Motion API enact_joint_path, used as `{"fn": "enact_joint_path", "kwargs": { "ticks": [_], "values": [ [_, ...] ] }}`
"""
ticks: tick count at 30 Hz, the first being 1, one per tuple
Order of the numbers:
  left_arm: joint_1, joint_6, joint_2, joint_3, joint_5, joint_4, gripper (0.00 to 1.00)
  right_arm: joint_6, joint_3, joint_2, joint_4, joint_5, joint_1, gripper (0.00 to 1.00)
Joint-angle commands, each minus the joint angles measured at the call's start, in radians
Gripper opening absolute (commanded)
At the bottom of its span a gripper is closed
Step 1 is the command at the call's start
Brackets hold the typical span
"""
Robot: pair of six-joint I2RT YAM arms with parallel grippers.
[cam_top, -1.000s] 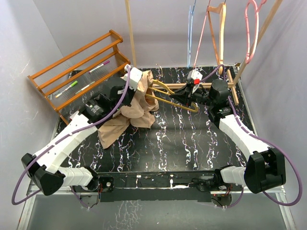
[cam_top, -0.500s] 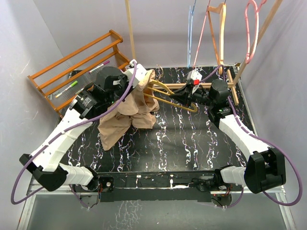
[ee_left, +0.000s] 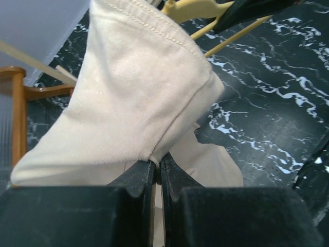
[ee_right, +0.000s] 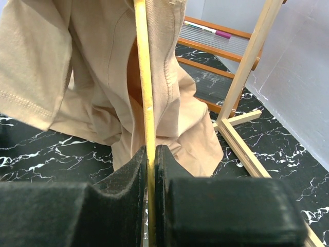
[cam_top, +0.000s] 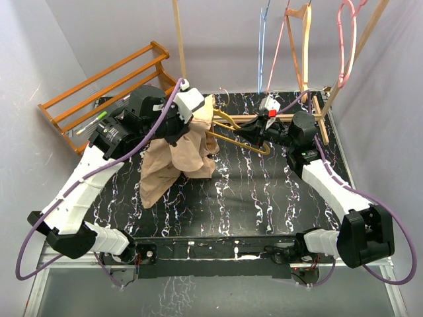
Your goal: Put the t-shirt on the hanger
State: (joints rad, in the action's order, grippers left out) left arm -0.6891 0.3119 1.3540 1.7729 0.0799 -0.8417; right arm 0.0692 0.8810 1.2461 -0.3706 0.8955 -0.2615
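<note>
The tan-beige t-shirt (cam_top: 177, 155) hangs bunched above the black marbled table, its lower part draping down to the tabletop. My left gripper (cam_top: 198, 109) is shut on a fold of its fabric (ee_left: 139, 103). The mustard-yellow hanger (cam_top: 231, 135) is held level at mid table, its left end pushed into the shirt. My right gripper (cam_top: 250, 134) is shut on the hanger's thin bar (ee_right: 145, 98). In the right wrist view the t-shirt (ee_right: 97, 77) drapes over the far part of the bar.
An orange wooden rack (cam_top: 109, 92) with pens stands at the back left. A light wooden stand (cam_top: 317, 109) at the back right carries pink, orange and blue hangers (cam_top: 347, 39). Grey walls close in both sides.
My left arm has lifted and swung right, pulling the t-shirt up and further toward the hanger's left end. My right gripper and the hanger have stayed nearly still.
</note>
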Motion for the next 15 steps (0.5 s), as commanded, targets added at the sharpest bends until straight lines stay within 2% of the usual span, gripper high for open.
{"fn": "enact_joint_path", "kwargs": {
  "ticks": [1, 5, 14, 15],
  "values": [
    [-0.007, -0.093, -0.025, 0.021, 0.199, 0.023, 0.00, -0.040, 0.002, -0.020, -0.119, -0.058, -0.002, 0.08],
    [-0.007, -0.098, -0.016, 0.043, 0.220, 0.026, 0.00, -0.038, 0.007, -0.020, -0.116, -0.063, -0.002, 0.08],
    [-0.006, -0.010, -0.057, 0.035, 0.025, 0.082, 0.00, -0.004, 0.013, -0.029, -0.067, -0.036, -0.002, 0.08],
    [-0.006, -0.010, -0.058, 0.034, 0.014, 0.082, 0.05, -0.001, 0.014, -0.028, -0.062, -0.026, -0.002, 0.08]
  ]
}}
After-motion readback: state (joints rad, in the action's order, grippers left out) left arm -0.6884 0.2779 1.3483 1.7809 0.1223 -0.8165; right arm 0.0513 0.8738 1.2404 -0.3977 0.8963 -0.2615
